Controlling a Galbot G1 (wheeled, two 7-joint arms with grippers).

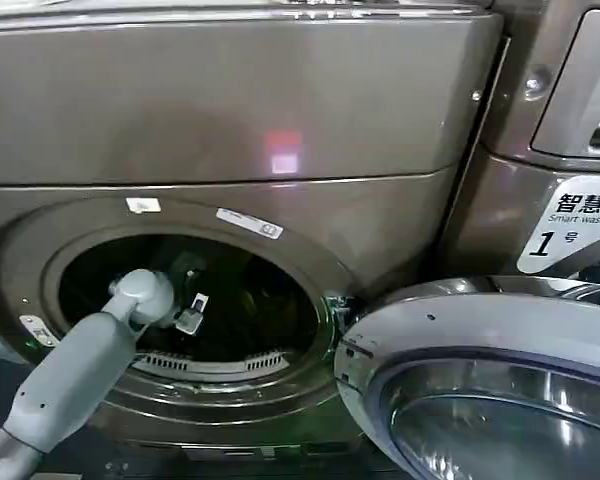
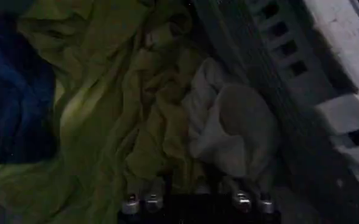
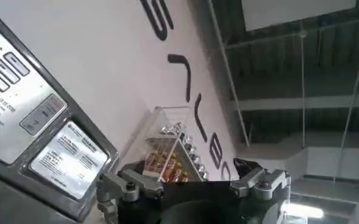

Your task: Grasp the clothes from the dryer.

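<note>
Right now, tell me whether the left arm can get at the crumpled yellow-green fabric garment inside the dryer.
Probably yes: the left gripper is inside the round porthole, the yellow-green fabric garment lies uncovered just ahead.

The dryer [image 1: 230,120] porthole [image 1: 195,300] stands open, its round mouth partly taken up by the left arm [image 1: 75,375] reaching through. The silver-rimmed glass door [image 1: 490,390] hangs swung out to the right of the porthole, blocking that side. Inside, clothes [image 2: 124,115] cover the drum floor, with the perforated drum wall [image 2: 289,55] apparently close beside them, leaving little bare room.
</note>
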